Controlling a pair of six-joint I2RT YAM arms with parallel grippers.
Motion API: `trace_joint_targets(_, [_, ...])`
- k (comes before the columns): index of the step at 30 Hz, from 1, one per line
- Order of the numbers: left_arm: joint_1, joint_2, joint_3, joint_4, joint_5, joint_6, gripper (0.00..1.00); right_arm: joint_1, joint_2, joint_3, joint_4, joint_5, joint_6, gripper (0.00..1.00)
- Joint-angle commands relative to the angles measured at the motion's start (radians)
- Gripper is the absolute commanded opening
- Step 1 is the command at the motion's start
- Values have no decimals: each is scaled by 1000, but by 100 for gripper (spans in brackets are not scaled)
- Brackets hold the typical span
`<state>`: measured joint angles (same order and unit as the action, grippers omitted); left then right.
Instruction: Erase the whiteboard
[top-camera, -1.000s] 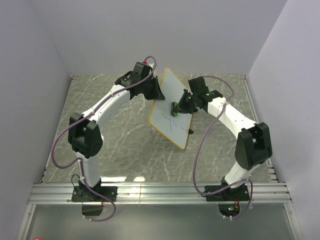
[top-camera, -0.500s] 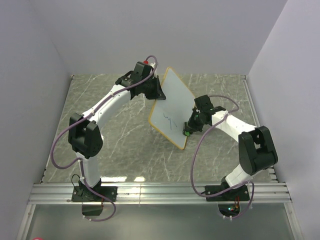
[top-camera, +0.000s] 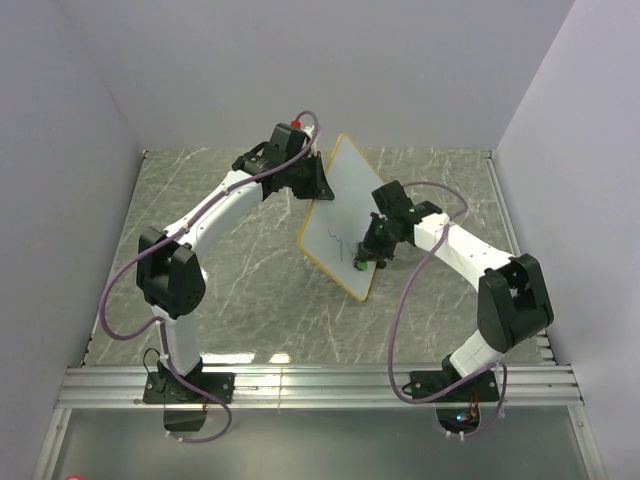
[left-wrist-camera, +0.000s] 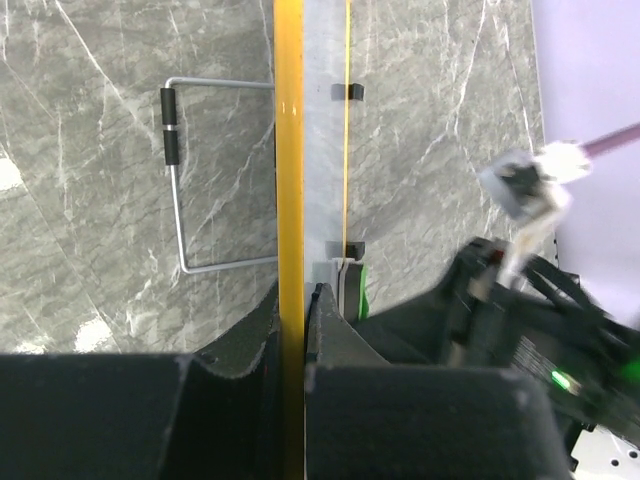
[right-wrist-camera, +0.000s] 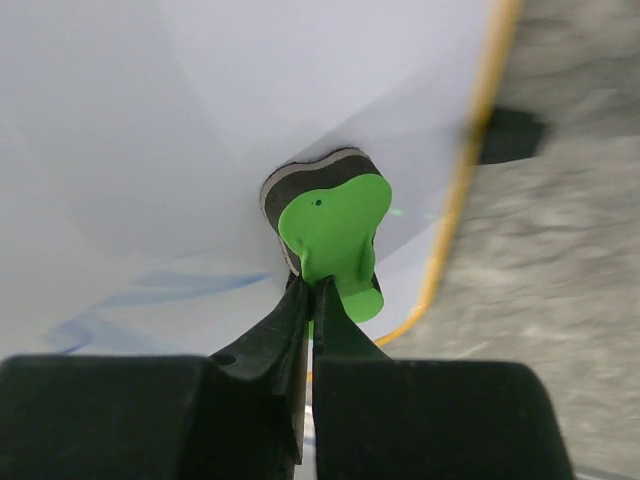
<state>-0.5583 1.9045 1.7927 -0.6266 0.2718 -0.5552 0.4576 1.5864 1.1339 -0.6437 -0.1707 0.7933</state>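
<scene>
Just changed: right claw (top-camera: 363, 257) down from mid-board to the low end of the whiteboard (top-camera: 335, 205); out past the right rim half a second back, now returned onto the white face close to the bottom corner; fewer blue strokes than a second ago.
Meaning for the task: judged part-way done; a short blue scribble (top-camera: 334, 240) left near the board's middle and a faint blue smear (right-wrist-camera: 150, 290) in the right wrist view, so more passes probably needed.
Grip of right claw: pressed together on the tab of the green eraser (right-wrist-camera: 335, 235), dark felt side flat against the board.
Grip of left claw (top-camera: 319, 188): clamped on the orange rim (left-wrist-camera: 289, 150) at the board's upper left edge, propping it up.
Whiteboard place: about the centre of the surface (top-camera: 230, 270), somewhat nearer the far edge than the near edge, tilted steeply, lower edge seemingly down on the marble.
Edges: eraser just beside the right rim and near the bottom corner; risk of slipping off the board again on any overshoot that way.
Open room: most of the white face free toward the upper end, up to the left claw; bare marble toward the left and near edges of the surface; wire loop (left-wrist-camera: 180, 180) behind the board, apart from the eraser's path; right arm's elbow closer to the right edge, less slack there.
</scene>
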Motion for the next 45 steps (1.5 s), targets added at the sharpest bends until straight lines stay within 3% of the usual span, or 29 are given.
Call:
trace_joint_targets(1, [-84,130,-101,-272,-120,158,0,82,-3,141,116,-165,95,0])
trace_joint_targets(9, [-86,126,-110,-255,-112,144,0,125,27,300,111,-187,162,0])
trace_joint_targets(25, [-86,126,-112,-260,-118,144,0,145,-11,302,205,-262,232,0])
trace_joint_targets(30, [-86,126,-96,-269,-118,146,0,147,-61,164,216,-236,213,0])
trace_joint_targets(37, [-86,116,-110,-266,-115,144,0,142,-141,-169,288,-205,213,0])
trace_joint_targets(45, [-88,81,-164,-246,-109,135,0,81,-43,-275,368,-174,178,0])
